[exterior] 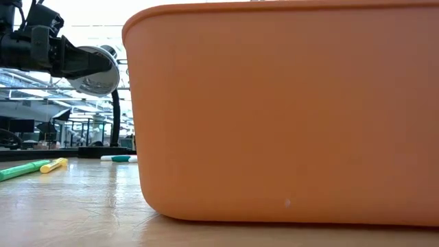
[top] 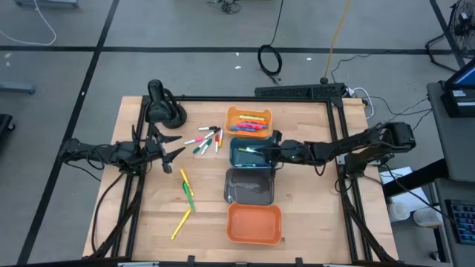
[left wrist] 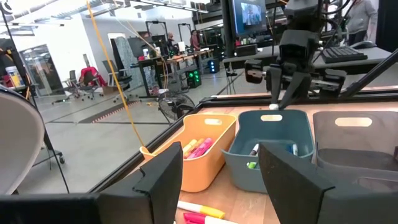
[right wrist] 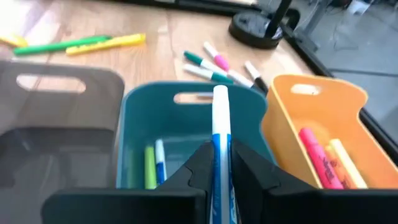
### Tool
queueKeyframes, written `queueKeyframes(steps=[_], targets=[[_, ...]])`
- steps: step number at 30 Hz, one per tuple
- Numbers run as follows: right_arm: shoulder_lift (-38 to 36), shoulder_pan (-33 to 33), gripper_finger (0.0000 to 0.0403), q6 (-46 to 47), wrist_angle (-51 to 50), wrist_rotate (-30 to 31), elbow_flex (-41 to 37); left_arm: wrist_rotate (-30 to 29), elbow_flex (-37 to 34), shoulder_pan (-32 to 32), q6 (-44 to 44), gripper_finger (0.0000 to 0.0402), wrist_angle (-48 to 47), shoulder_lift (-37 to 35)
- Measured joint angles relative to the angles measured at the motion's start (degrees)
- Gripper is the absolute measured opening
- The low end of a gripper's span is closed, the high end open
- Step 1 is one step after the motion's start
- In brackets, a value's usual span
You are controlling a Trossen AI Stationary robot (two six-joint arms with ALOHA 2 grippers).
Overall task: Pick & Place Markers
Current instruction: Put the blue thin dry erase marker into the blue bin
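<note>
Gripping a white-bodied marker [right wrist: 220, 146] with blue band, right hand [right wrist: 219, 177] nearly closed on it over the teal bin [right wrist: 134, 112]. Pointing along the fingers, long axis toward the bin's far handle. Shown by the right wrist view: green and blue markers inside [right wrist: 154, 163]. Waiting over the bench [top: 148, 222], left hand [left wrist: 217, 180] partly open, empty.

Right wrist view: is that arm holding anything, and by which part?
Yes: a white marker with blue markings, pinched partway along its barrel by the right gripper above the teal bin.
</note>
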Motion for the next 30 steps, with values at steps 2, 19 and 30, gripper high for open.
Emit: queueKeyframes(steps=[2,19,30], targets=[[-0.1,0.1,0.0033,0.0,2.7,0.0,-0.9,0.0,0.0,0.0,0.0,0.0214,0.0,0.0],[0.1,0.2,0.0103,0.1,11.5,-7.5,-3.0,0.0,0.0,0.0,0.0,0.0214,0.0,0.0],[-13.8,0.3,0.0134,3.3,0.5,-7.5,-3.0,0.0,0.0,0.0,0.0,0.0214,0.0,0.0]])
